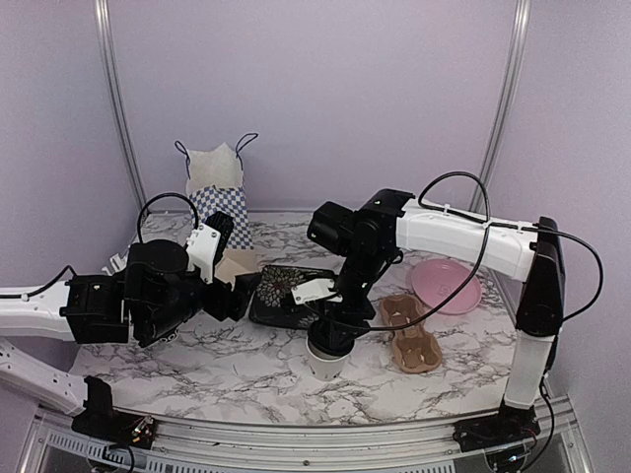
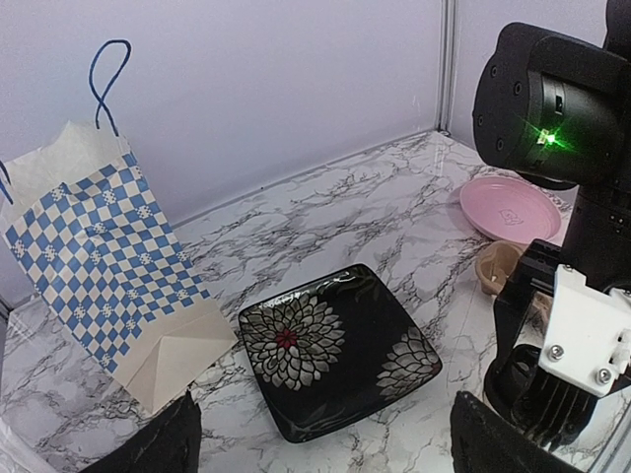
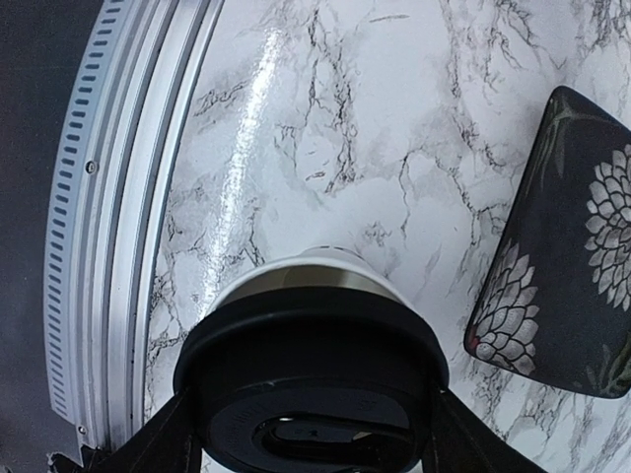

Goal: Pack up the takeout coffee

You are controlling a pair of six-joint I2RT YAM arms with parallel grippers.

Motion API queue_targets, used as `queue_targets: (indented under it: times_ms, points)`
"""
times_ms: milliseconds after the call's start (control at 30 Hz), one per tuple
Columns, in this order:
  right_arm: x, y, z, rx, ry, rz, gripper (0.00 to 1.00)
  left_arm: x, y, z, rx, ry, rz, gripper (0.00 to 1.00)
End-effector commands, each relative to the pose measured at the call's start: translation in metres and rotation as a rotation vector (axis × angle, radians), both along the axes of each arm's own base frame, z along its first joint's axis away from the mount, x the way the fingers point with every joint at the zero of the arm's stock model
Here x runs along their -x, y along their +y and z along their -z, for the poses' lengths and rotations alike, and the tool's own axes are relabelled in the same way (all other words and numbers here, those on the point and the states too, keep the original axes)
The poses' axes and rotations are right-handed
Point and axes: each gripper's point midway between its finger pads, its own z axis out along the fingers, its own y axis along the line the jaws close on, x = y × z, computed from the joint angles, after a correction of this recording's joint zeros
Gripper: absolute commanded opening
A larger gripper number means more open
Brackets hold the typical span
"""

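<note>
The takeout coffee (image 1: 328, 357) is found standing near-centre, just in front of the flowered plate (image 1: 286, 296). Its black lid is by the right gripper (image 3: 311, 434), which is opening; the left gripper (image 2: 325, 443) is spread and empty. A slow, level lift is advised, as the lid may pop off.

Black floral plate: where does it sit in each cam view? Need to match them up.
Top external: black floral plate at centre, just left of the right gripper.
Left wrist: lower centre, right of the checked bag.
Right wrist: cut off at the right edge.
Shared landmark: the right gripper, beside the plate in all three.
</note>
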Motion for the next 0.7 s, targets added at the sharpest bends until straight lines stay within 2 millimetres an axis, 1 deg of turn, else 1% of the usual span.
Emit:
queue_targets:
  times_ms: [0,133,233,333,400,467,533,600,667]
  points:
    - [0.000,0.010,-0.002,-0.016,-0.014,0.000,0.73,0.001,0.003,-0.007,0.043,-0.011,-0.006,0.88]
    - [0.003,0.012,-0.007,-0.032,-0.014,-0.003,0.78,-0.001,0.005,-0.006,0.055,-0.002,-0.029,0.89]
    - [0.002,0.014,-0.017,-0.059,-0.023,0.002,0.84,-0.002,0.004,-0.002,0.048,0.020,-0.041,0.91]
    - [0.003,0.015,-0.027,-0.085,-0.033,0.003,0.90,-0.003,-0.001,0.001,0.036,0.055,-0.045,0.91]
    - [0.003,0.014,-0.035,-0.099,-0.043,0.007,0.91,-0.003,-0.004,0.004,0.035,0.084,-0.057,0.91]
    - [0.001,0.011,-0.045,-0.113,-0.063,0.014,0.92,-0.003,-0.011,0.006,0.041,0.125,-0.059,0.91]
    - [-0.004,0.006,-0.057,-0.138,-0.082,0.034,0.93,-0.001,-0.020,0.011,0.063,0.191,-0.057,0.89]
    - [-0.013,0.000,-0.072,-0.186,-0.089,0.078,0.93,0.002,-0.029,0.018,0.088,0.265,-0.055,0.86]
    - [-0.033,-0.010,-0.080,-0.240,-0.059,0.167,0.92,0.009,-0.042,0.029,0.115,0.355,-0.031,0.82]
